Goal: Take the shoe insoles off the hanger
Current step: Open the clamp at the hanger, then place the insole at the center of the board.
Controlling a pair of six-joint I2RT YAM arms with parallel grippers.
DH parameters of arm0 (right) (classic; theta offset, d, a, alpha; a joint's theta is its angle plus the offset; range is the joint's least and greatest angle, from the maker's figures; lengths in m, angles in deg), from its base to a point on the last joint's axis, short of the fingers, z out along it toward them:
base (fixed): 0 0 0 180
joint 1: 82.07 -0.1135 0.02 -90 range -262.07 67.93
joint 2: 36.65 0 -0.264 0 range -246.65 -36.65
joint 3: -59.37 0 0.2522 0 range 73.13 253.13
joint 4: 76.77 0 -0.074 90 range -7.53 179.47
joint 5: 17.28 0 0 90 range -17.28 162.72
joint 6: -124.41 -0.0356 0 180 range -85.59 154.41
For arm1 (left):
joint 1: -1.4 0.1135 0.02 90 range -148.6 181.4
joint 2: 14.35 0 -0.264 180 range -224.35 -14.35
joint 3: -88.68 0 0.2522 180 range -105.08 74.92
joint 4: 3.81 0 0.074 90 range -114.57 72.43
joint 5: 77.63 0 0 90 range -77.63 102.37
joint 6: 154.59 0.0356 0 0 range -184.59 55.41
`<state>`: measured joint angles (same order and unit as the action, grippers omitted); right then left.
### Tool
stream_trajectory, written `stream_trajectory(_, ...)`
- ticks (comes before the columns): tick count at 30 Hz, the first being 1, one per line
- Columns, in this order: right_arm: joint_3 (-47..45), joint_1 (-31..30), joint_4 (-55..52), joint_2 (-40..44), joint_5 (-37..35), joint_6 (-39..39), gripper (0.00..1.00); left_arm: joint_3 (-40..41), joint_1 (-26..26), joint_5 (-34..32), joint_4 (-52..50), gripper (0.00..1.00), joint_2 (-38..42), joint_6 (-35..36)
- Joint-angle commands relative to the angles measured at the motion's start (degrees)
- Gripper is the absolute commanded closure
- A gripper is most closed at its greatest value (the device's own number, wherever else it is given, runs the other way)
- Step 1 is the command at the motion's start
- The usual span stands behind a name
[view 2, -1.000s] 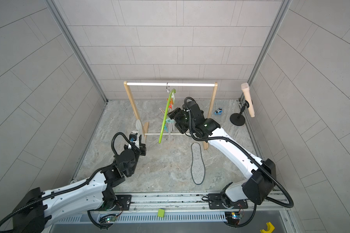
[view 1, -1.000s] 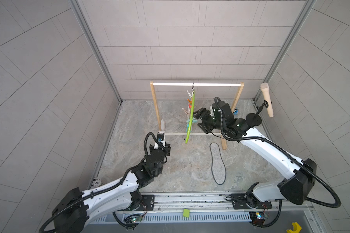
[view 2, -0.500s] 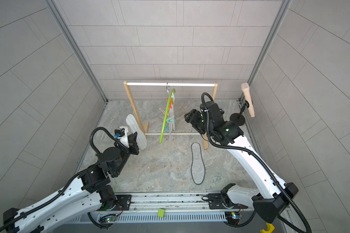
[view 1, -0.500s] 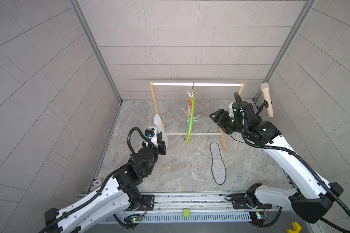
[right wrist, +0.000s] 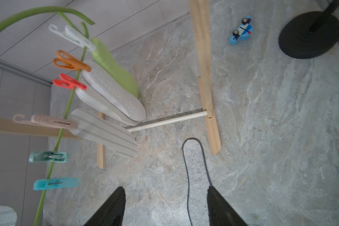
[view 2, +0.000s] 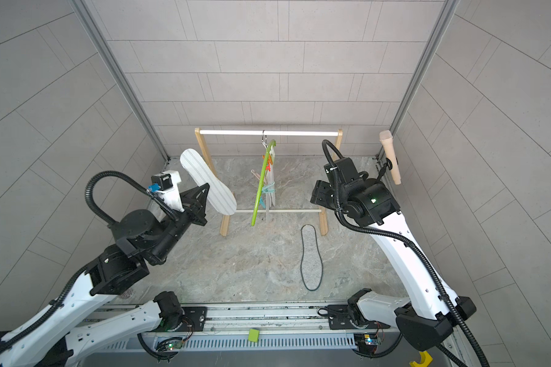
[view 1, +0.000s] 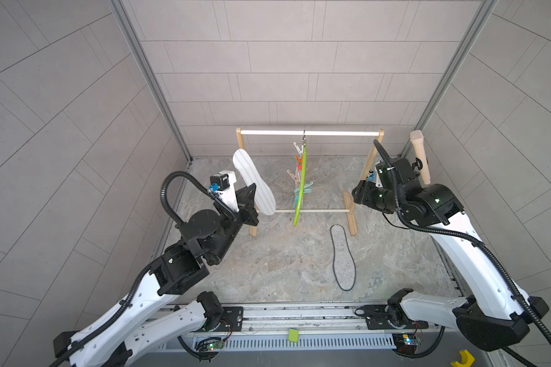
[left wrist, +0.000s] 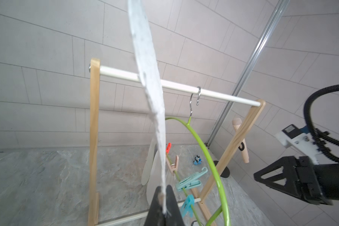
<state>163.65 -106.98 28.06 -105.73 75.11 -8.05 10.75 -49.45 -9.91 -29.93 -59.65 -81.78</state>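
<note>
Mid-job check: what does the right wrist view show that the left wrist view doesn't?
Right wrist only: the pale green insole clipped in the white peg. Left wrist only: the metal hook over the top rod, and the left pincer shut on a striped insole. Both: the green hanger, wooden rack, blue toy car.

Grey tiled walls; marbled stone floor; wooden rack, white rods, near back wall.

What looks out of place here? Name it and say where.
A small blue toy car lies on the floor beyond the wooden rack's side post, touching nothing; a toy fits nothing else here. Nothing looks spilled or broken.
</note>
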Motion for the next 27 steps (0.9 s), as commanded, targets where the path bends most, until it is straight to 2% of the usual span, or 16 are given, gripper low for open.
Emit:
stream_trajectory(1,1.59,2.62,6.34,1.04,12.86,7.10,0.35,-5.93,0.38,6.04,-2.56,1.00,-3.00,-2.62)
stream_trajectory(5,3.07,5.61,13.91,0.50,24.85,6.88,0.40,-12.41,0.44,14.28,-3.46,1.00,-7.22,-6.63)
stream_trajectory(9,3.55,9.30,23.48,0.57,35.77,2.91,0.42,-19.45,0.84,22.62,-5.72,1.00,-11.73,-10.56)
stream_trajectory(13,5.17,11.67,30.59,-0.19,43.77,-0.67,0.47,-24.34,3.97,33.03,-5.70,1.00,-15.28,-16.25)
stream_trajectory(18,7.81,13.86,33.02,-1.35,49.63,-3.64,0.56,-27.27,9.07,45.90,-4.22,1.00,-20.13,-23.90)
stream_trajectory(22,4.77,15.11,40.87,-1.19,53.80,-11.13,0.59,-28.51,12.62,54.42,-1.88,1.00,-23.84,-29.39)
stream_trajectory(27,1.74,14.98,47.67,-0.96,54.70,-17.70,0.57,-28.98,14.91,60.22,2.03,1.00,-27.40,-33.59)
